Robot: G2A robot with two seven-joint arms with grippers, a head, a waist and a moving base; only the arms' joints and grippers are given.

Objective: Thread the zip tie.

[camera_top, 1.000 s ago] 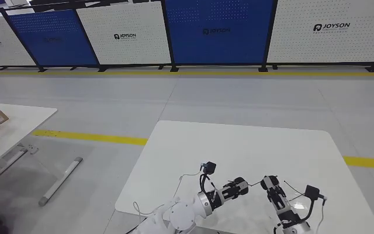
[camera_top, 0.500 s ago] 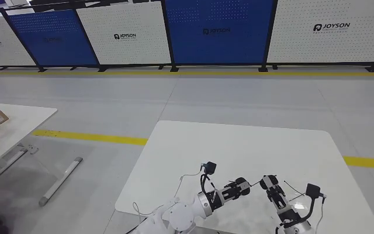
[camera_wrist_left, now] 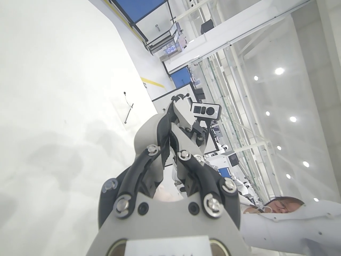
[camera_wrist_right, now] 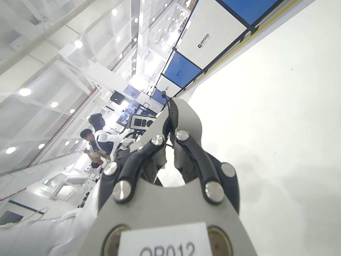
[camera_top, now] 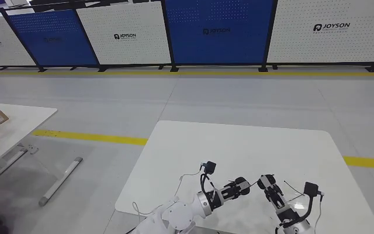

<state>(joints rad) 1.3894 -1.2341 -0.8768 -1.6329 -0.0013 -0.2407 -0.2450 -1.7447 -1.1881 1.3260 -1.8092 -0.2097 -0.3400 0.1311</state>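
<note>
desk (camera_top: 234, 146): I had the white desk under both arms, with all the work close to its robot-side edge.
left claw (camera_top: 240, 188): I saw it high over the desk near that edge. Its fingers were pressed together. On its own wrist camera a small dark bit stuck out past the tips, so I took it to be pinching the zip tie (camera_wrist_right: 163, 94).
right claw (camera_top: 266, 182): It sat just beside the left claw over the same stretch of desk, with its tips turned toward it. Its fingers were pressed together on the zip tie.
zip tie: It was held off the desk surface. One dark end poked out beyond the right claw's tips, and from above I saw a thin dark line bridging the short gap between the two claws.
threading: I could not tell whether the tail had entered the head, as both were too small to make out.
loose strip (camera_wrist_left: 128, 107): A second thin dark strip with a small head lay flat on the desk. It was near the right arm, on the side away from the left claw, and neither claw touched it.
floor line (camera_top: 87, 137): I saw a yellow line run out from either side of the desk.
panels (camera_top: 219, 29): Blue and white perforated panels stood well beyond the desk's far edge.
</note>
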